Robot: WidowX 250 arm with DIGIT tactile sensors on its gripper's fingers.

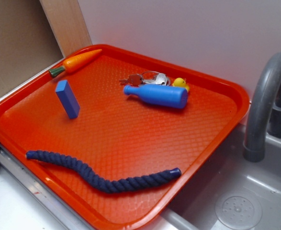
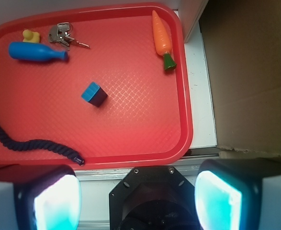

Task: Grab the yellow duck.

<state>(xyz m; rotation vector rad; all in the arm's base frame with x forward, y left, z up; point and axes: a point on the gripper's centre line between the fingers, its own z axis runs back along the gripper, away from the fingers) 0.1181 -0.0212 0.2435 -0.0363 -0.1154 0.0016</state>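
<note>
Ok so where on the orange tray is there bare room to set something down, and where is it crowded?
Biggest bare patch: the middle of the tray, bordered by the blue block, the blue bottle and the navy rope. Another lies between the toy carrot and the keys. Crowded: the far corner, where keys, bottle and yellow duck cluster.

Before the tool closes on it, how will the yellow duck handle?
The yellow duck looks small and rounded, so probably light and apt to slip or pop out. It sits tight against the blue bottle, which may roll if nudged.
</note>
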